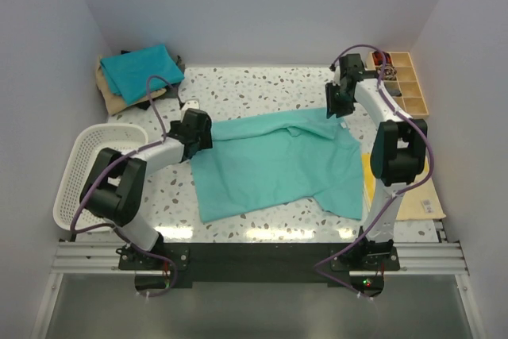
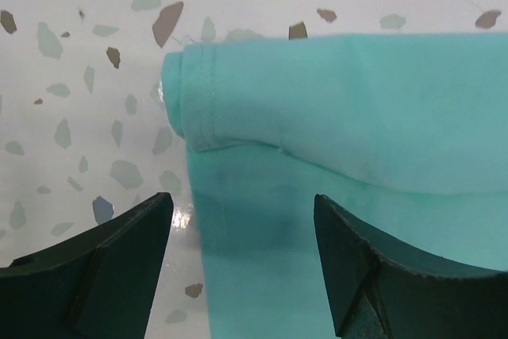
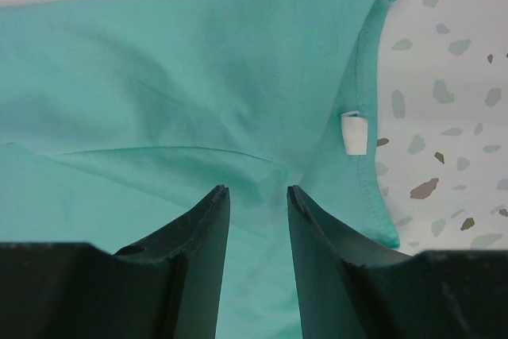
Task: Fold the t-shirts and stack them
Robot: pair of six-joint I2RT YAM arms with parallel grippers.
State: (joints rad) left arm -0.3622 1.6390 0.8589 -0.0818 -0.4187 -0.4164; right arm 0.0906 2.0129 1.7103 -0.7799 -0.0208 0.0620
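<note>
A light sea-green t-shirt (image 1: 270, 166) lies spread out and partly folded over in the middle of the table. My left gripper (image 1: 197, 129) is at its left edge. In the left wrist view the gripper (image 2: 242, 200) stands open over the shirt's side edge, just short of a folded hem (image 2: 198, 93). My right gripper (image 1: 337, 105) is at the shirt's far right corner. Its jaws (image 3: 255, 190) are a narrow gap apart over puckered cloth (image 3: 182, 77), near a white label (image 3: 354, 132). A folded teal-blue shirt (image 1: 143, 69) tops a tan one (image 1: 111, 99) at the back left.
A white mesh basket (image 1: 87, 172) stands at the left edge beside the left arm. A tan compartment tray (image 1: 406, 81) sits at the back right. Flat yellow and tan sheets (image 1: 421, 200) lie at the right, partly under the right arm.
</note>
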